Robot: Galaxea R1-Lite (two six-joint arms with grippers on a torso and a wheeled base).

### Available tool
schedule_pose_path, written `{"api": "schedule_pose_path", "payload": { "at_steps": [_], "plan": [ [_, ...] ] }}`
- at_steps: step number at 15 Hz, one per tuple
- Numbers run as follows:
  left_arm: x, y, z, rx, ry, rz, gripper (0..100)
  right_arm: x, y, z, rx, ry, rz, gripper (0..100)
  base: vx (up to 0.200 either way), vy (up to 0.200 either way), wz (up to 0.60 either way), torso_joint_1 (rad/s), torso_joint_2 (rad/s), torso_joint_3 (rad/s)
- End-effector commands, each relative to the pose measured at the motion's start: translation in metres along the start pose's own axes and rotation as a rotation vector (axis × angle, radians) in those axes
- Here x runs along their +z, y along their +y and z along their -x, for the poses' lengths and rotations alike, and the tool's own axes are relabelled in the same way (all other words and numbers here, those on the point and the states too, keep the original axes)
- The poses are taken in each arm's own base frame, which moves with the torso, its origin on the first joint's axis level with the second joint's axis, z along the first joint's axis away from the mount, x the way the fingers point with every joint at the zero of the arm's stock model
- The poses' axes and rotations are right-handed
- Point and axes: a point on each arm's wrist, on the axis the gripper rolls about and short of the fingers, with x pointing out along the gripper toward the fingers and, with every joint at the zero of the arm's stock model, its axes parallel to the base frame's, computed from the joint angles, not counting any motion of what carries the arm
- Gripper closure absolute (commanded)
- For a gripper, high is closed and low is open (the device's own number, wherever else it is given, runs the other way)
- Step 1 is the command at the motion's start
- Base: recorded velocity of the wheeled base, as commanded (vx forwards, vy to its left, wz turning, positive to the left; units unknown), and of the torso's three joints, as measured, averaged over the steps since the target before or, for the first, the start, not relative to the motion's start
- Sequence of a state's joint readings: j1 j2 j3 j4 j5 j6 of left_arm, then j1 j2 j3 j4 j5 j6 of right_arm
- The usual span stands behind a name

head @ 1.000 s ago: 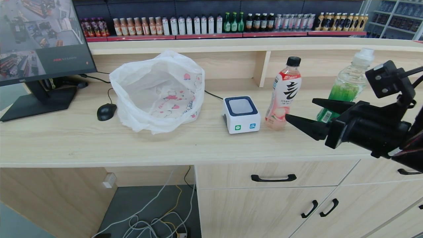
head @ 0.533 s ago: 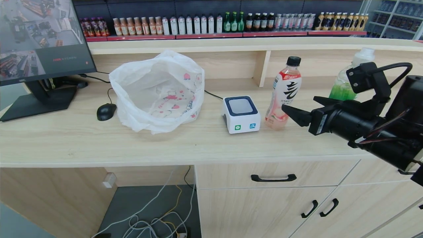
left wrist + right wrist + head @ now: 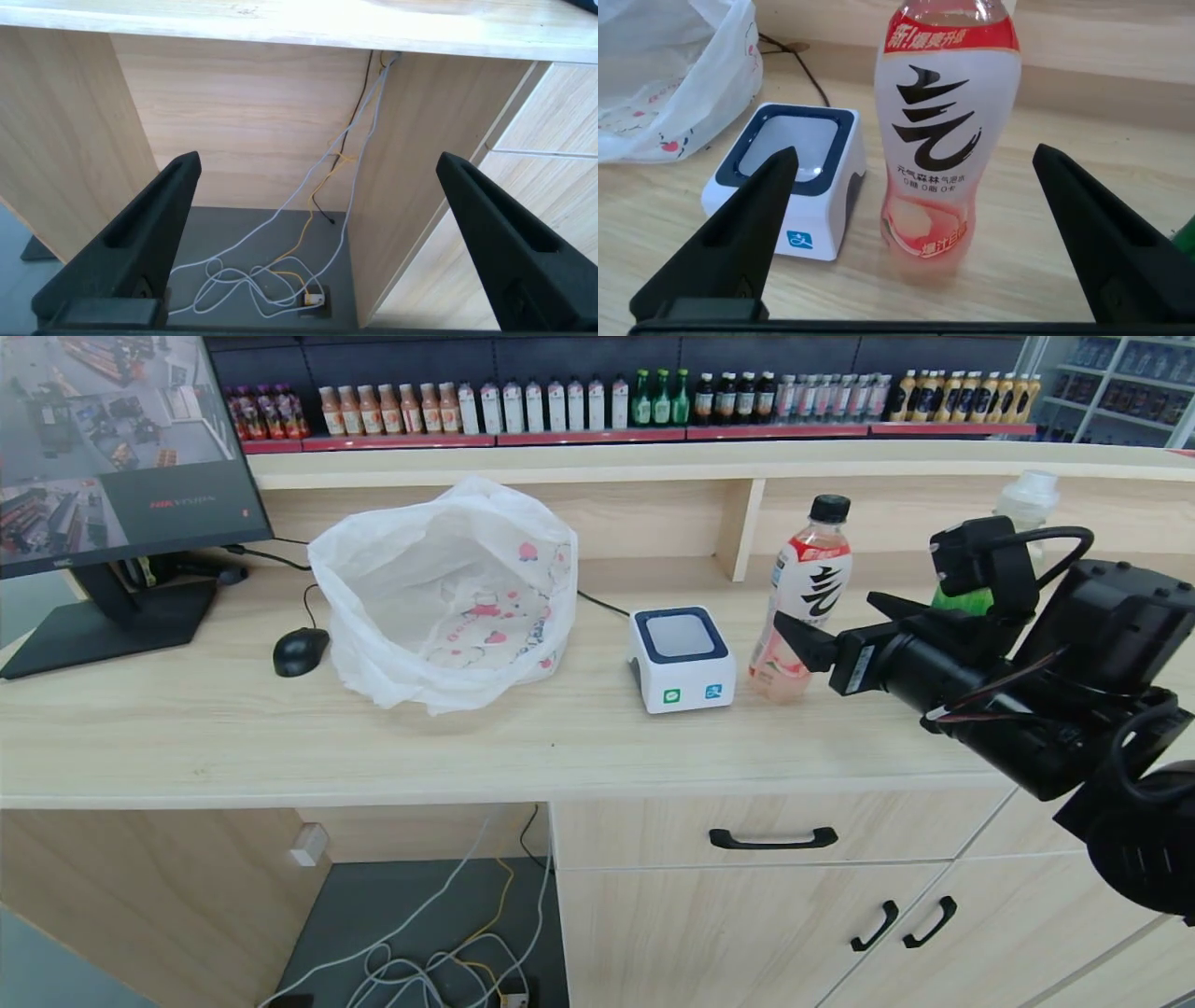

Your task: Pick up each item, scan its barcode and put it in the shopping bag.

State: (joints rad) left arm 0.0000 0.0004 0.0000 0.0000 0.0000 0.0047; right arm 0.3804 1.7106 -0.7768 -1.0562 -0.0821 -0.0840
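Observation:
A pink drink bottle (image 3: 805,581) with a black cap stands upright on the wooden counter (image 3: 280,737), just right of the white barcode scanner (image 3: 681,659). My right gripper (image 3: 825,609) is open beside the bottle's right side, level with its lower half. From the right wrist, the pink bottle (image 3: 945,140) stands ahead between the open fingers (image 3: 766,201), with the scanner (image 3: 789,191) beside it. A green bottle (image 3: 1025,493) stands behind my right arm, mostly hidden. The white shopping bag (image 3: 448,588) gapes open left of the scanner. My left gripper (image 3: 318,173) is open in front of the counter.
A monitor (image 3: 112,439) and a black mouse (image 3: 301,651) sit at the counter's left. A raised ledge with a divider (image 3: 739,527) runs along the back, with drink shelves behind. Drawers (image 3: 773,840) are below; cables (image 3: 280,280) lie in the kneehole.
My right arm has moved left and toward the pink bottle, bringing the open fingers up to its side and covering more of the green bottle.

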Motion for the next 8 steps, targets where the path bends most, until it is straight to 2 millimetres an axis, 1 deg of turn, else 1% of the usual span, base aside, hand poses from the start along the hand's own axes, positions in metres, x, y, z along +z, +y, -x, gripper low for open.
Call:
{"api": "schedule_pose_path", "payload": {
  "at_steps": [1,8],
  "plan": [
    [0.0,0.0,0.0,0.0,0.0,0.0,0,-0.011,0.002,-0.009,0.002,0.012,0.001,0,0.0,0.0,0.0,0.0,0.0,0.0],
    [0.0,0.0,0.0,0.0,0.0,0.0,0,-0.03,0.005,-0.026,-0.007,-0.02,-0.018,0,0.0,0.0,0.0,0.0,0.0,0.0]
  ]
}}
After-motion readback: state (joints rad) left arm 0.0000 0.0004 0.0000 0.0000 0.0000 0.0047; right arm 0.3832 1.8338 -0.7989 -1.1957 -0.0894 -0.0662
